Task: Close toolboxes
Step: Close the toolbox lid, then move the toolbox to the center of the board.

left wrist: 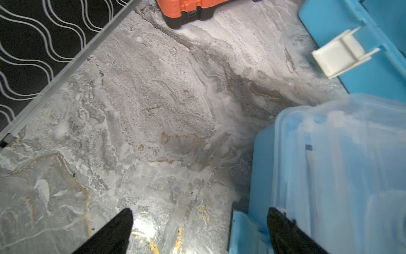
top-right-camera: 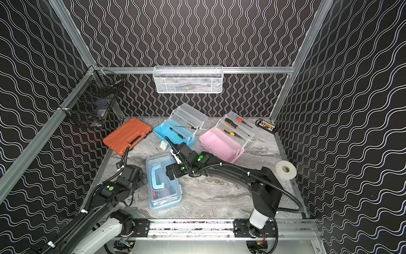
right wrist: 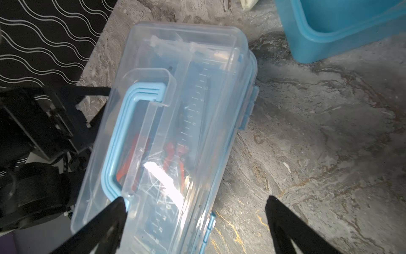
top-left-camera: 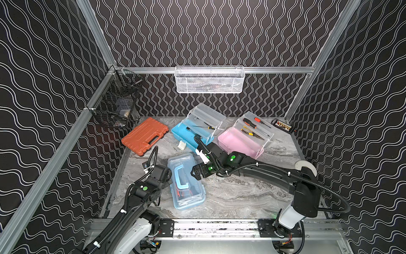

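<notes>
Our left claw (left wrist: 201, 212) and right claw (right wrist: 195, 199), both wide and empty, flank the lid-down toolbox (top-left-camera: 186, 181); behind it the blue toolbox (top-left-camera: 186, 134) and pink toolbox (top-left-camera: 237, 143) gape. We judge their clear lids (top-left-camera: 211, 115) light and slick: push at the free edge.

Three toolboxes (top-left-camera: 186, 195) (top-left-camera: 182, 132) (top-left-camera: 237, 143) — two blue, one pink — one orange case (top-left-camera: 142, 136), two baskets (top-left-camera: 208, 80) (top-left-camera: 116, 103), one tape roll (top-left-camera: 304, 167)

The right arm (top-left-camera: 263, 173) hides the near corner of the open blue toolbox (top-left-camera: 182, 132), and the white mesh basket (top-left-camera: 232, 86) holds things too blurred to tell.
</notes>
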### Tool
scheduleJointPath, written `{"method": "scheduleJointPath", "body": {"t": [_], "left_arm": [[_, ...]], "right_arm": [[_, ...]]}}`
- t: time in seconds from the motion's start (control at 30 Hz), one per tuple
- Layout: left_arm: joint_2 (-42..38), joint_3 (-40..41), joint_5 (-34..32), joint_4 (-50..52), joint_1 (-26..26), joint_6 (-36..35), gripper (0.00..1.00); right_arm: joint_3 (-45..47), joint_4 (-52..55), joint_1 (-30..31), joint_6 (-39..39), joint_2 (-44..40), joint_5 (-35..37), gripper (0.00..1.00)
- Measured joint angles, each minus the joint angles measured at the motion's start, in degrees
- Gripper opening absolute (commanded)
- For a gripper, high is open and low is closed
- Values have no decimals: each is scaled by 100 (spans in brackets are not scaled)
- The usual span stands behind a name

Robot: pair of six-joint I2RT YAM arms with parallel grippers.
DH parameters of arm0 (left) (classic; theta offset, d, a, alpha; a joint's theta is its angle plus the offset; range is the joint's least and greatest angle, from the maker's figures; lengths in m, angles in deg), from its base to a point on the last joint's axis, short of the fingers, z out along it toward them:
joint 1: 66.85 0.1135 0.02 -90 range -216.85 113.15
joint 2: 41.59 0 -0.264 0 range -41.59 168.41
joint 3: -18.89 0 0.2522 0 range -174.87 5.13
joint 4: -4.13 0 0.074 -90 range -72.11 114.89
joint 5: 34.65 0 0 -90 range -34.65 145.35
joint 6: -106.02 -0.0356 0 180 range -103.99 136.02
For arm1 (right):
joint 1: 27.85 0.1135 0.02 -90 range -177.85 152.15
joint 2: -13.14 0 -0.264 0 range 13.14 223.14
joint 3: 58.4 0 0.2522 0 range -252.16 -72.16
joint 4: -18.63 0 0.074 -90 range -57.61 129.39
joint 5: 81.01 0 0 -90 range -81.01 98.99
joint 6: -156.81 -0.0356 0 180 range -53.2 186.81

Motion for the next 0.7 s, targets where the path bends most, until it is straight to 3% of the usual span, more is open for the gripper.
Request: {"method": "scheduleJointPath", "body": {"t": [0.47,0.7], "left_arm": [[-2,42,160,-103,-4,-4,99],[2,42,181,-168,-4,-24,99]], "right_arm": [[-881,396,280,52,957,214,99],[-1381,780,549,7,1346,935,86]]}}
